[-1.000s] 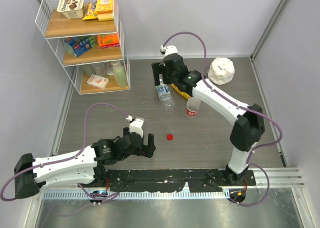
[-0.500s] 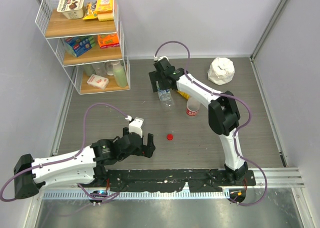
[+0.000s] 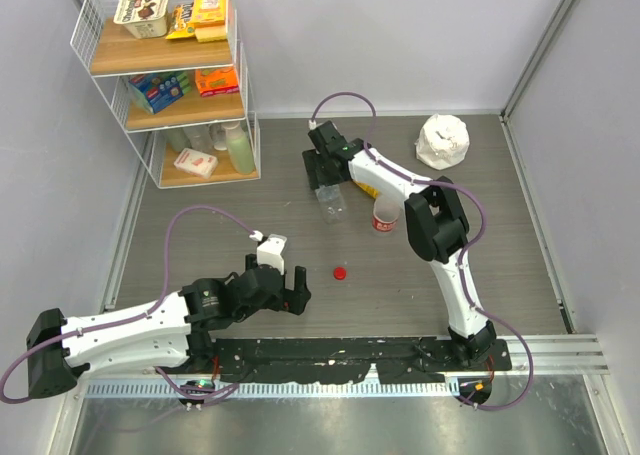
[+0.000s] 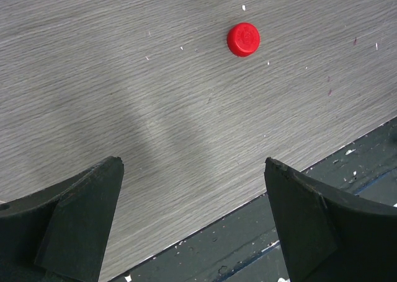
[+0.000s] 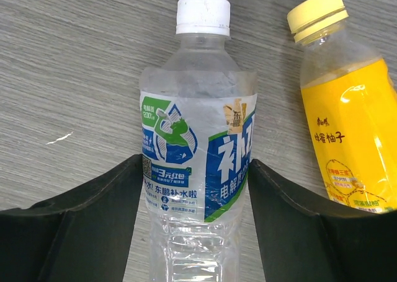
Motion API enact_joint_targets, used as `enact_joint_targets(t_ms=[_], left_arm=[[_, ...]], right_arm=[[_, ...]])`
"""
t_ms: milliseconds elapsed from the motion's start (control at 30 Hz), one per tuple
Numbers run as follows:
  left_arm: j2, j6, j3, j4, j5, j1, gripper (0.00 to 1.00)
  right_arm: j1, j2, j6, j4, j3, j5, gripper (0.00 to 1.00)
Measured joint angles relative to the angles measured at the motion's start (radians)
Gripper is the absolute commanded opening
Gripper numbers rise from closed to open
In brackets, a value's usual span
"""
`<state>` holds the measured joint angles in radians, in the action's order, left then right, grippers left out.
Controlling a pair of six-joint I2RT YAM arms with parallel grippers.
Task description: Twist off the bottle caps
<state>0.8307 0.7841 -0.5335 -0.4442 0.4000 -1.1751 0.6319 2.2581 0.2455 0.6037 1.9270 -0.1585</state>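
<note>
Far left, against the wall: wire shelf (image 3: 165, 75) stacked with boxes and packets.

Lower down, toward the front edge of the table (image 3: 200, 225): left pincer (image 3: 290, 293), spread as wide as can be. Nothing between its fingers (image 4: 80, 214) but bare wood grain.

Just right of it, clear of both fingers: red cap (image 3: 340, 272), off its bottle, alone on the table.

Further back, near the middle: clear bottle (image 3: 331, 203) with a blue-and-white label, lying on its side. White cap (image 5: 203, 15) on, pointing toward the back.

At the bottle's lower half: right pincer (image 3: 326, 180), narrowed to about three-quarters width. One finger (image 5: 93, 214) against each side of the label, so gripping the body, not the cap.

Close beside on the right: yellow bottle (image 5: 350, 139), also lying down, yellow cap (image 5: 316, 14) on. Mostly hidden under the arm from above. Touching its neighbour or not: cannot tell.

Right again: red-label cup (image 3: 386, 215), upright, top open.

Far right at the back: crumpled white lump (image 3: 443, 141), well apart from the bottles.
</note>
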Motion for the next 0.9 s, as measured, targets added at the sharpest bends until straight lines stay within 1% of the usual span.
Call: enact_joint_targets(t_ms=[33,67,133,400,500,667,800,900], left_arm=[[0.000,-0.002,0.000,0.002,0.000,0.000,1.00],[0.000,-0.003,0.000,0.003,0.000,0.000,1.00],[0.000,-0.005,0.000,0.005,0.000,0.000,1.00],[0.000,-0.006,-0.015,0.004,0.007,0.000,1.00],[-0.001,-0.006,-0.032,0.004,0.014,0.000,0.99],[-0.007,-0.008,-0.093,0.006,0.027,0.000,1.00],[-0.005,-0.012,-0.150,0.039,0.027,0.000,1.00],[0.014,-0.019,-0.193,0.060,0.027,0.000,1.00]], right_arm=[[0.000,0.000,0.002,-0.001,0.001,0.000,0.66],[0.000,0.000,0.002,-0.002,0.002,0.000,0.54],[0.000,0.000,0.005,-0.004,0.002,0.002,0.46],[0.000,-0.003,0.025,-0.010,0.004,0.005,0.45],[0.000,-0.044,0.042,-0.042,-0.042,0.017,0.46],[0.001,-0.281,0.092,-0.122,-0.234,0.072,0.46],[0.002,-0.533,0.147,-0.235,-0.389,0.111,0.46],[0.003,-0.687,0.186,-0.322,-0.492,0.126,0.47]])
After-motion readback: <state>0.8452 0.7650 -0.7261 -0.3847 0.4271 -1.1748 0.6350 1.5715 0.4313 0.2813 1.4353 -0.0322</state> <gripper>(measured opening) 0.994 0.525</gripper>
